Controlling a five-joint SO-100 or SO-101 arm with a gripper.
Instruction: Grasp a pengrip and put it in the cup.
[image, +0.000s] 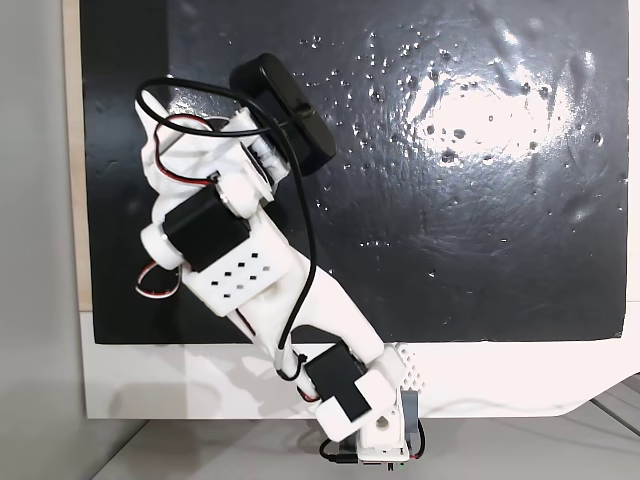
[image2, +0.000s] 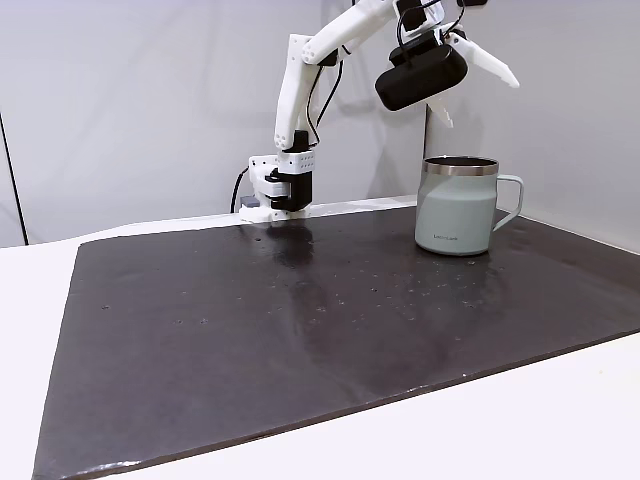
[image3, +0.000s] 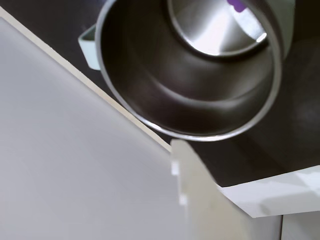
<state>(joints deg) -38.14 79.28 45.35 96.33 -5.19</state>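
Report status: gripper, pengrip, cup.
Gripper open, above the cup. Pengrip shows purple on the cup's shiny bottom at the wrist view's top edge. Nothing obstructing on the black mat.

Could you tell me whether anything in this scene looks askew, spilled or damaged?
Nothing stands out. The cup stands upright on the black mat, and a small purple piece, likely the pengrip, lies at its bottom. The tool hangs open above it.

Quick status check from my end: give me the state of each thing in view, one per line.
cup: upright on the black mat, open top, handle toward the right in that fixed view.
pengrip: purple bit lying on the cup's shiny bottom in the wrist view, already inside.
hand: raised above the cup, jaws apart, holding nothing.
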